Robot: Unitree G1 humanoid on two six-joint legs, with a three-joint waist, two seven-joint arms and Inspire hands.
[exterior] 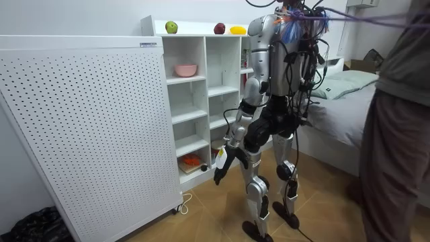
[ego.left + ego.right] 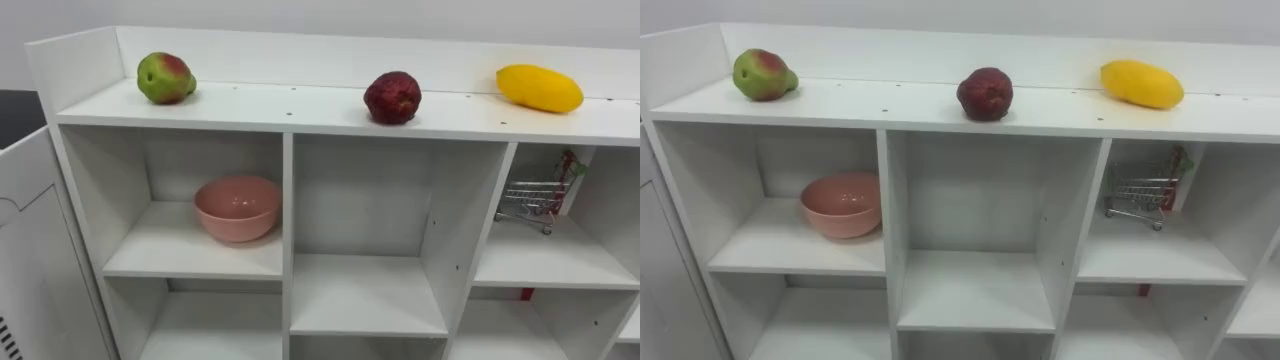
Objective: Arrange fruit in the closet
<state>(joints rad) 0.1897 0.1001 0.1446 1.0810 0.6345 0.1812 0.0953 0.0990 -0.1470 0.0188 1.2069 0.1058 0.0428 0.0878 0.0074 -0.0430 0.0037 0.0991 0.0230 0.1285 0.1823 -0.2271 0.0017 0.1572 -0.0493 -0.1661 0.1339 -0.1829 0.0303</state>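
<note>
Three fruits lie on top of the white closet [image 2: 290, 112]: a green and red apple [image 2: 165, 78] at the left, a dark red fruit [image 2: 392, 97] in the middle and a yellow mango [image 2: 539, 88] at the right. In the room view I stand facing the closet [image 1: 201, 101]. My left hand [image 1: 222, 167] hangs beside my thigh, open and holding nothing.
A pink bowl [image 2: 237, 208] sits in the upper left compartment and a small wire shopping cart [image 2: 535, 197] in the upper right one. A white perforated panel [image 1: 87, 128] stands to the closet's left. A bed [image 1: 342, 91] and a person [image 1: 396, 114] are behind me.
</note>
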